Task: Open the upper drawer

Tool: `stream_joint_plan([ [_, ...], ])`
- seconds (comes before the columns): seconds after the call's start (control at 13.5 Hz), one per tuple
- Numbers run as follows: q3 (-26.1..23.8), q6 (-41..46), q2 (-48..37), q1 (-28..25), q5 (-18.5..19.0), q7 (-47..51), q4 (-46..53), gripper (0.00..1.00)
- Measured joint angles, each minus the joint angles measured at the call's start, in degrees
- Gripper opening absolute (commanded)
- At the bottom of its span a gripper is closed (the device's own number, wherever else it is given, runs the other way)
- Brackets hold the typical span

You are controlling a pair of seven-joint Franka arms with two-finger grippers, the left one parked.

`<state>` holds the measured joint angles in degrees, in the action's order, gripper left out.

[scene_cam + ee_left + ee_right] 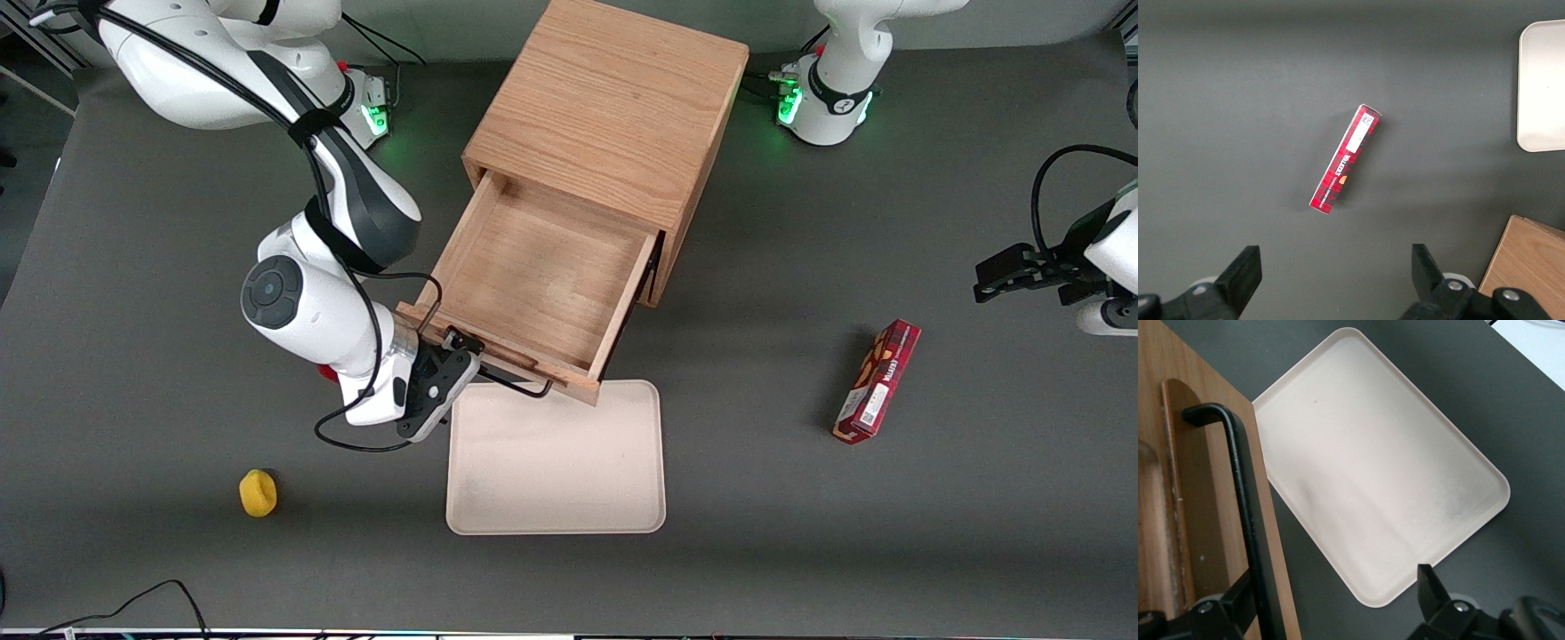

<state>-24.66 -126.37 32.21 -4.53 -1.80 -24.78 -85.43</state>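
Observation:
The oak cabinet [613,107] stands in the middle of the table. Its upper drawer [542,267] is pulled far out and its inside is bare. The thin black bar handle [511,382] runs along the drawer front, nearest the front camera. My right gripper [447,372] is at the end of the handle toward the working arm. In the right wrist view the gripper [1335,603] is open wide. One finger [1231,610] sits against the handle [1245,513] by the drawer front [1205,520]; the other finger [1431,593] hangs apart over the table. The lower drawer is hidden.
A beige tray [556,462] lies on the table just in front of the open drawer, also in the right wrist view [1385,467]. A yellow object [258,493] lies toward the working arm's end. A red box [878,380] lies toward the parked arm's end.

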Motion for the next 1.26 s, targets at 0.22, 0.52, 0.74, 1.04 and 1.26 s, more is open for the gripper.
stream_joint_plan([
  [0.22, 0.2, 0.6, -0.9, 0.2, -6.0, 0.0, 0.6, 1.0],
  [0.52, 0.4, 7.2, -6.9, 5.5, -12.8, 0.0, 1.5, 1.0],
  [0.74, 1.4, 18.5, -14.8, 14.5, -16.9, 7.0, 1.3, 1.0],
  [1.04, 7.7, 33.8, -26.3, 19.5, -7.9, 21.9, -3.2, 1.0],
  [1.26, 9.3, 37.0, -29.6, 19.6, 1.4, 25.0, -4.7, 1.0],
])
